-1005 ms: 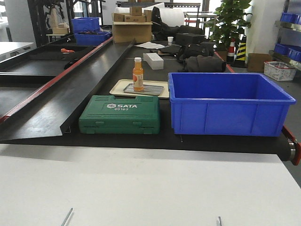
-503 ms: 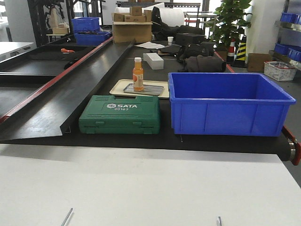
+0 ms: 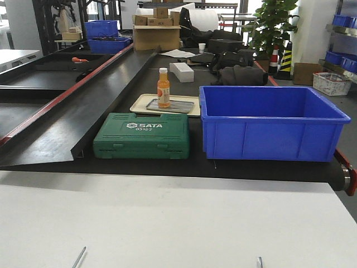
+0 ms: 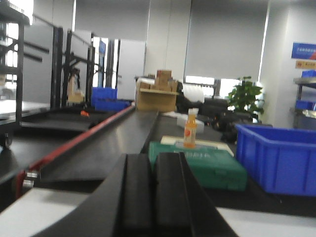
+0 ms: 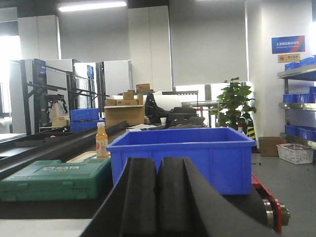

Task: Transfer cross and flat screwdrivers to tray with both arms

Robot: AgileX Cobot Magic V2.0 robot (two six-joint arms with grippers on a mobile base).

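my left gripper [image 4: 154,162] has its fingers pressed together with only a thin seam between them and nothing held. my right gripper [image 5: 157,165] is the same, pads flat against each other and empty.

beyond the white table [image 3: 178,218] runs a black conveyor [image 3: 139,84]. on it, nearest me, stand one green tool case [image 3: 142,135] and, just to its right, one big blue bin [image 3: 270,121]. these two wall off the front edge of the belt. behind the case lies one cream tray [image 3: 137,104], and inside that sits the one grey metal tray [image 3: 179,106]. one orange bottle [image 3: 163,88] stands upright on the left part of the grey tray. so the case is between me and the tray, and the bottle takes up part of its floor. further back are a white box [image 3: 181,71], a cardboard box [image 3: 156,36] and a few smaller blue bins [image 3: 105,36].

of the screwdrivers i see only two thin steel shaft ends at the bottom edge of the front view, on the white table and well apart. the left screwdriver [image 3: 80,257] slants, tip up and to the right. the right screwdriver [image 3: 260,261] runs nearly straight away from me. both point towards the belt. the handles are out of view, and i cannot tell which tip is cross and which is flat.
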